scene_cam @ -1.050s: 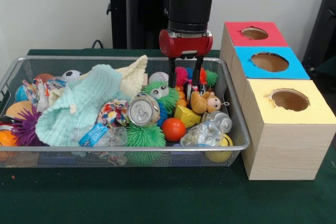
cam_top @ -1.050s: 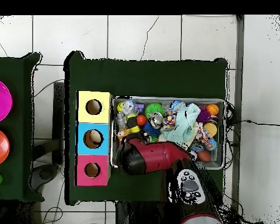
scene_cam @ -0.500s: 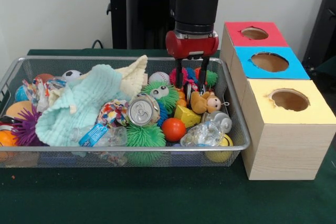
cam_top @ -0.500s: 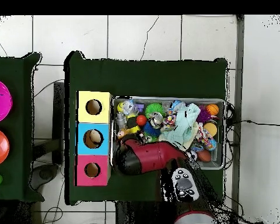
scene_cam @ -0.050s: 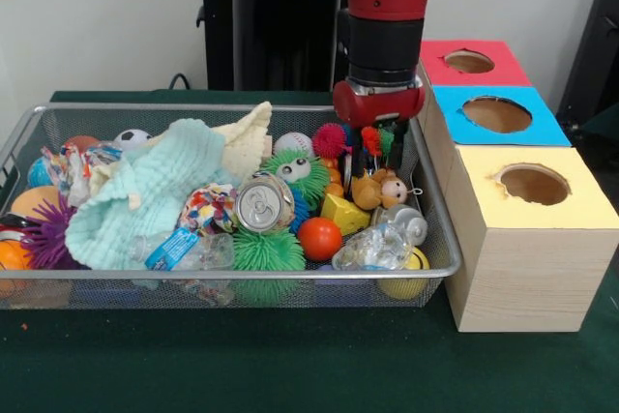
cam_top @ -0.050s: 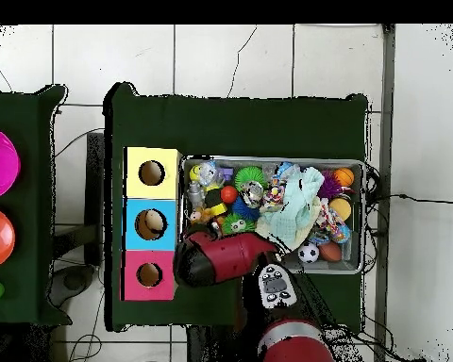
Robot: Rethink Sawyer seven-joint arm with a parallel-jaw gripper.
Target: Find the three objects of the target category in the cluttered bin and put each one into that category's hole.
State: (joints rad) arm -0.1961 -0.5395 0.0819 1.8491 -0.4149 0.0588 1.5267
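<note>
Hanging at the wire bin's [scene_cam @ -0.050s: 440, 249] far right corner, the tool [scene_cam @ -0.050s: 378, 140] has its fingers open over what looks like a small red-and-green spiky toy [scene_cam @ -0.050s: 379, 139]. Holes sit just right: yellow box [scene_cam @ -0.050s: 495, 114] nearest, red box [scene_cam @ -0.050s: 468, 62] farther back.

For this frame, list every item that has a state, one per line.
Gripper: low at the bin's box-side end; open.
Can: on its side, top facing the camera.
Bottle: lying down, crumpled.
Cloth: bunched over toys.
Yellow box: hole empty.
Bin: full.
</note>
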